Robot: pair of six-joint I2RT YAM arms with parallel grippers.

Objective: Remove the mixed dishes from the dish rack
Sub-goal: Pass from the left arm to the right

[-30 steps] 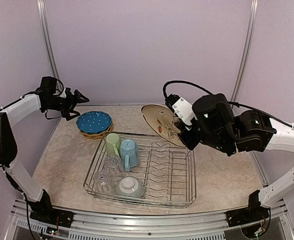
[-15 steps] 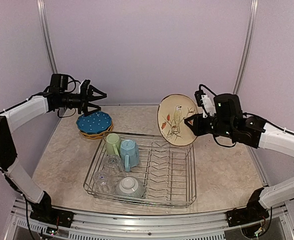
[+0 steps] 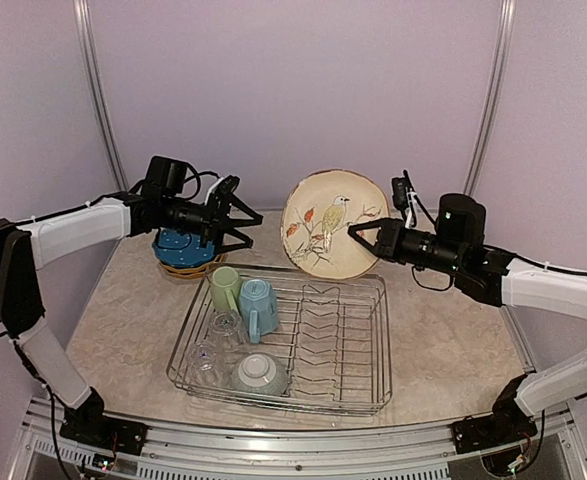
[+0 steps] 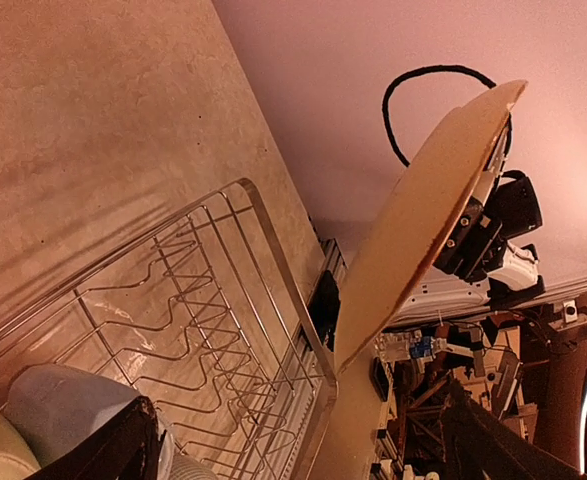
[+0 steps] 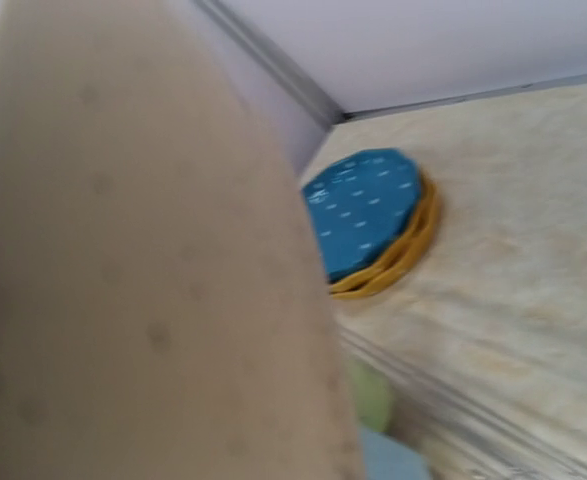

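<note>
My right gripper [image 3: 360, 233] is shut on the right rim of the cream plate [image 3: 328, 222], which has a bird painted on it. It holds the plate upright in the air above the far edge of the dish rack [image 3: 378, 345]. The plate's back fills the left half of the right wrist view [image 5: 153, 280] and hides the fingers. My left gripper [image 3: 243, 222] is open and empty, pointing right at the plate from a short gap away. The plate shows edge-on in the left wrist view [image 4: 423, 220]. The blue dotted plate [image 3: 178, 245] lies on the yellow plates [image 3: 195, 268] at the back left.
In the rack's left half stand a pale green mug [image 3: 223, 288], a light blue mug [image 3: 258, 305], clear glasses [image 3: 223, 326] and a grey-green bowl [image 3: 260, 373]. The rack's right half shows only wire prongs [image 3: 323, 330]. Walls close off the back and sides.
My right arm turned the cream plate upright. My left arm reached right, past the plate stack, toward the plate with its jaws open.
</note>
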